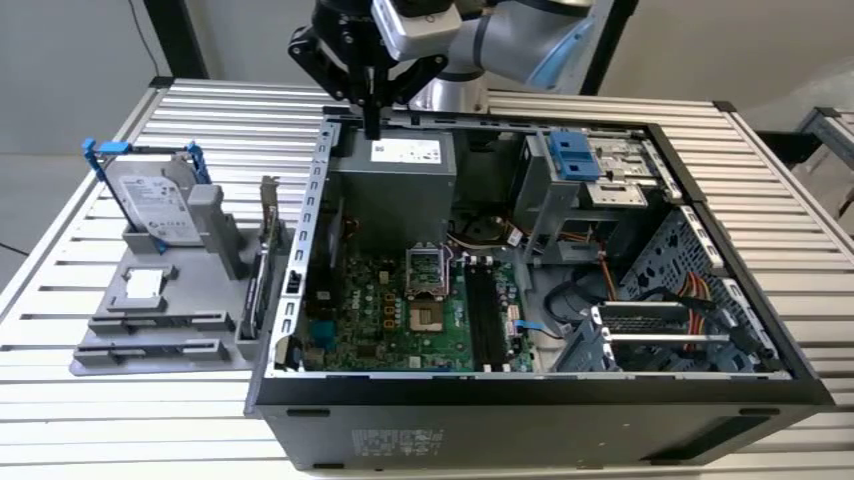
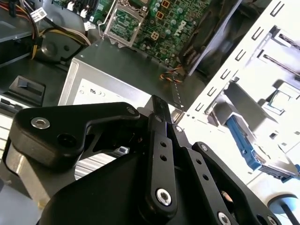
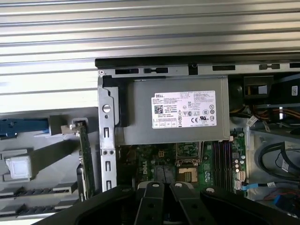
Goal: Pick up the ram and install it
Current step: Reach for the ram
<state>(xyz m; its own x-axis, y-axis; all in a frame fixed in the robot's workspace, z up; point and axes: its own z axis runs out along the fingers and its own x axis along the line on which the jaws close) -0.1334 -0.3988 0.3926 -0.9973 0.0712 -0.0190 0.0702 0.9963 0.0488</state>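
My gripper (image 1: 372, 128) hangs above the open computer case (image 1: 307, 300), over the case's far corner on the exterior view's left, just above the grey power supply (image 1: 394, 165). Its black fingers (image 2: 158, 105) are pressed together and I see nothing between them; they also meet in the first wrist view (image 3: 162, 186). On the green motherboard (image 1: 387, 320) a long dark narrow strip (image 1: 482, 315) runs along the memory slots. I cannot tell whether that strip is the ram or a bare slot.
A grey holder (image 1: 147, 345) on the slatted table (image 1: 80, 420), at the exterior view's left, carries a silver hard drive with a blue bracket (image 1: 150, 205) and an upright card with a metal bracket (image 1: 267, 260). Inside the case are a drive cage with a blue latch (image 1: 574, 155) and bundled cables (image 1: 667, 290).
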